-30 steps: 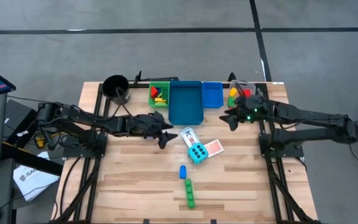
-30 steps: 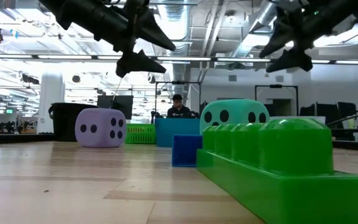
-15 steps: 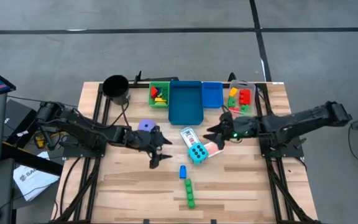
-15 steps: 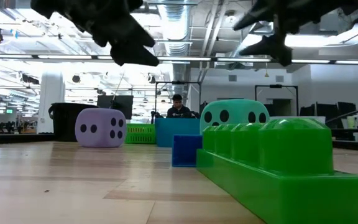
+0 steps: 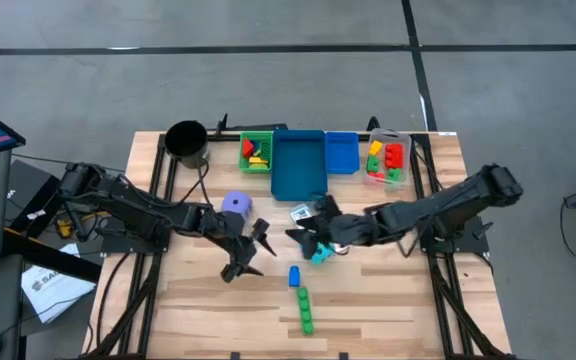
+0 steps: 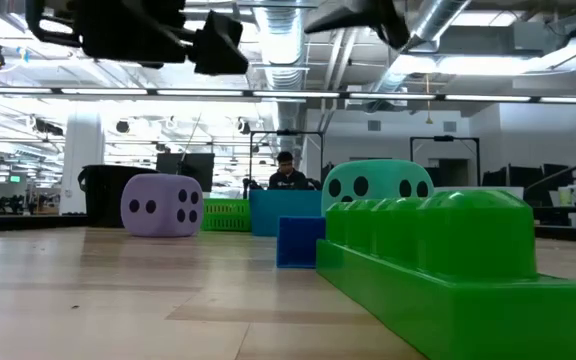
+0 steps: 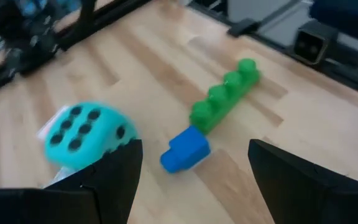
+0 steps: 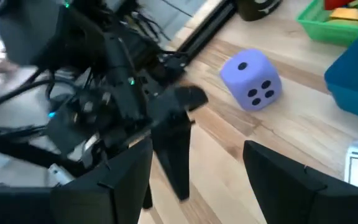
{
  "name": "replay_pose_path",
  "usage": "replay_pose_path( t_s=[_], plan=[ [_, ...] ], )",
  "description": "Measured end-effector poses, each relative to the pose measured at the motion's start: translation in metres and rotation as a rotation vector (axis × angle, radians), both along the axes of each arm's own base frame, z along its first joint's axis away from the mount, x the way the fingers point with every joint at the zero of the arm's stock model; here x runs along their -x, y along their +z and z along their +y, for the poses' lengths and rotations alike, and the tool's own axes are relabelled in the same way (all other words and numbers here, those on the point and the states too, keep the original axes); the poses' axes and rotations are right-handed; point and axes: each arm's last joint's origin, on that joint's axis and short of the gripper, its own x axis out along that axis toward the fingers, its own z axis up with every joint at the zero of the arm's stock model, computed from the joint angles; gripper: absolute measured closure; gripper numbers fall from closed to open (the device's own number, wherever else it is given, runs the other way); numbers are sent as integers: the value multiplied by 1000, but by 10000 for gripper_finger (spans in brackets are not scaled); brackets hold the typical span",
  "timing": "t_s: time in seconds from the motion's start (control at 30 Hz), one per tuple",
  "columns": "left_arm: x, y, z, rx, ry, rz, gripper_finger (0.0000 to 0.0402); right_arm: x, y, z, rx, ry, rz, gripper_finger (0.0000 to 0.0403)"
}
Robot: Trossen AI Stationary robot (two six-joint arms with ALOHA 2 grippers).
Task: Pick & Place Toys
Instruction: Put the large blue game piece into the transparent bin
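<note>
Left gripper [image 5: 249, 251] hung above the wooden table [image 5: 388, 290], fingers spread wide, nothing between them. Just behind it sat the lilac plastic die with dark dots [image 5: 235, 205]; ahead of it and slightly apart, the small blue plastic brick [image 5: 294, 276], and beyond that the green plastic brick strip of four studs [image 5: 306, 309], both seen past its fingers in the left wrist view. Right gripper [image 5: 306, 237] hovered facing the left one, fingers parted and empty, right beside the larger cyan die with dark dots [image 5: 320, 252] and partly over a playing card [image 5: 300, 212]. Well behind both grippers, along the table's far edge, stood a black cup [image 5: 186, 141], a green bin [image 5: 256, 152], two blue bins [image 5: 299, 165] and a clear bin [image 5: 387, 158], with small coloured bricks in the green and clear ones.
</note>
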Motion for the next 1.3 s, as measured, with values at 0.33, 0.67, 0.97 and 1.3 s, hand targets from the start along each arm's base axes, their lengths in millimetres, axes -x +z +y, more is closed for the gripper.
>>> replay_pose_path(
  t_s=[0.33, 0.67, 0.97, 1.3],
  plan=[
    [1, -24, 12, -129, 87, 170, 117, -30, 35, 16, -149, -184, 326, 155],
    [23, -25, 74, -178, 540, 387, 117, -51, 6, 57, -403, -156, 551, 155],
    [37, 2, 116, -81, 745, 279, 117, -75, -51, 78, -544, -169, 695, 155],
    [56, 31, 126, -32, 822, 136, 117, -88, -82, 76, -576, -182, 767, 155]
  ],
)
